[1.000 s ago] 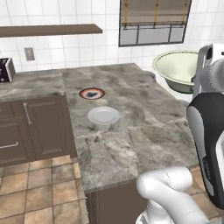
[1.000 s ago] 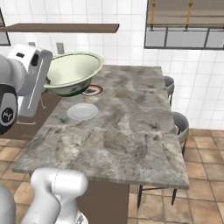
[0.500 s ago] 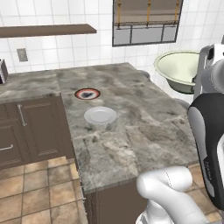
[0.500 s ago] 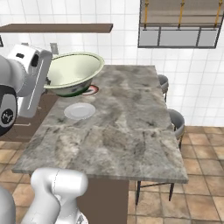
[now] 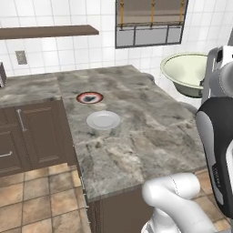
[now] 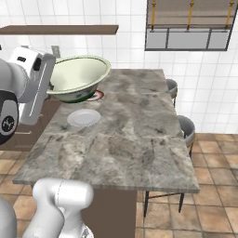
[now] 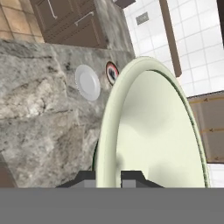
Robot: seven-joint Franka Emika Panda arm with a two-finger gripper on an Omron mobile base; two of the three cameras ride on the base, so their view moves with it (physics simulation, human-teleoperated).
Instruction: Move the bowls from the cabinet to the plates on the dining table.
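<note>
My gripper [image 7: 113, 177] is shut on the rim of the deep cream-white bowl [image 7: 151, 131], whose greenish inside faces the hand camera. The bowl [image 5: 185, 74] hangs in the air above the right edge of the dining table [image 5: 150, 132]. From the other side the bowl [image 6: 76, 76] sits over the table's left part [image 6: 135, 135] and hides part of the red-rimmed plate [image 6: 97, 96]. The white plate [image 5: 103, 120] lies near the table's left edge, with the red-rimmed plate [image 5: 89, 97] just behind it. Both plates [image 7: 87, 82] [image 7: 112, 72] lie beyond the bowl's rim. The cabinet is left of the table.
Low brown cabinet units [image 5: 27, 136] stand left of the table on a tiled floor. Two grey stools [image 6: 186, 128] [image 6: 172, 86] are tucked along the table's right side. A wooden shelf [image 5: 50, 32] and a window [image 5: 150, 22] hang on the tiled back wall.
The whole scene has slid a little to the left in both base views, so the camera has moved. The bowl stays held in the same place relative to the arm.
</note>
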